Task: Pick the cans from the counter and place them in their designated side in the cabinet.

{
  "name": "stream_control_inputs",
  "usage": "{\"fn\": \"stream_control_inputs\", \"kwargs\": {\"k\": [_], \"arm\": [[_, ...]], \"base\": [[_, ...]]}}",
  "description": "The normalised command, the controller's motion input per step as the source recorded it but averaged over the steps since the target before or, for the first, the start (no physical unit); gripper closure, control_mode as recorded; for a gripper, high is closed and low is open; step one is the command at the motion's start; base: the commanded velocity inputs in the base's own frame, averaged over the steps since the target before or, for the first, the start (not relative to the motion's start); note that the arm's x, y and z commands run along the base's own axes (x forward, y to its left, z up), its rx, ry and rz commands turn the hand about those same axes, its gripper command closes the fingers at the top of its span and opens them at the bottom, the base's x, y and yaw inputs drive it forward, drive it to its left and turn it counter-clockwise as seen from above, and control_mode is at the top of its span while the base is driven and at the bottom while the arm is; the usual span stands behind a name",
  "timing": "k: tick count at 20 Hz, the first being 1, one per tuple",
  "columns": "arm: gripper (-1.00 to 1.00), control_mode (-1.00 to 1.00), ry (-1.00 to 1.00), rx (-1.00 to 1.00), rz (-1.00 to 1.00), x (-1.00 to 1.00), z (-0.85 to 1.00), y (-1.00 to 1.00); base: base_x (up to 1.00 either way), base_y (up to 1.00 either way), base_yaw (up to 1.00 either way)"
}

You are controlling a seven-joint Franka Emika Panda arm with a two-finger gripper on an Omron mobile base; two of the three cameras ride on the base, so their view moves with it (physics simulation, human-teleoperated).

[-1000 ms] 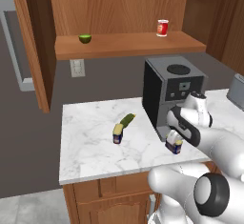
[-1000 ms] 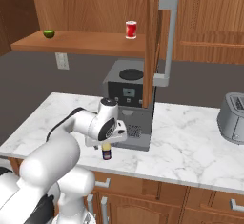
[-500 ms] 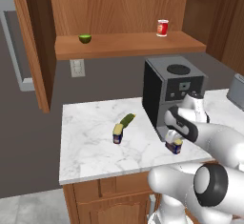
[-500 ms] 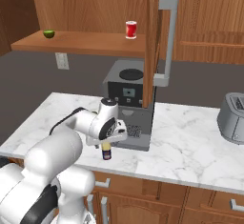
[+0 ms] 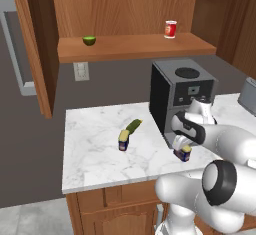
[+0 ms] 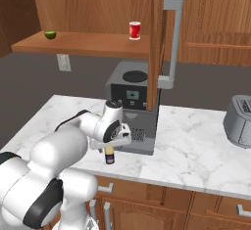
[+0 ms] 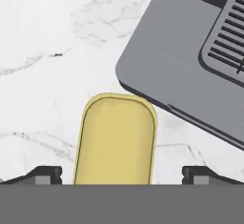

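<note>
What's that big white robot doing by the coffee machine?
The robot is reaching down over a little blue and yellow can on the marble counter, right beside the coffee machine. Its gripper is open, with one fingertip on each side of the can's yellow top, not squeezing it yet. Another can sits farther along the counter next to a green pickle. Up on the cabinet shelf stand a red can and a lime.

Tool [image 6: 110,149] above can [image 6: 110,156] on counter [image 6: 196,146] (beside coffee machine [image 6: 133,111]).
</note>
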Motion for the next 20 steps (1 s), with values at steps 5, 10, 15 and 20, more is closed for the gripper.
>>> {"fn": "stream_control_inputs", "kwargs": {"k": [5,10,15,20], "arm": [[-1.0,-1.0,0.01,0.0,0.0,0.0,-0.13,0.0],[-1.0,-1.0,0.0,0.0,0.0,0.0,-0.13,0.0],[1.0,-1.0,0.0,0.0,0.0,0.0,-0.09,0.0],[1.0,-1.0,0.0,0.0,0.0,0.0,0.0,0.0]], "base": [[0.0,0.0,0.0],[0.0,0.0,0.0],[0.0,0.0,0.0],[0.0,0.0,0.0]]}}
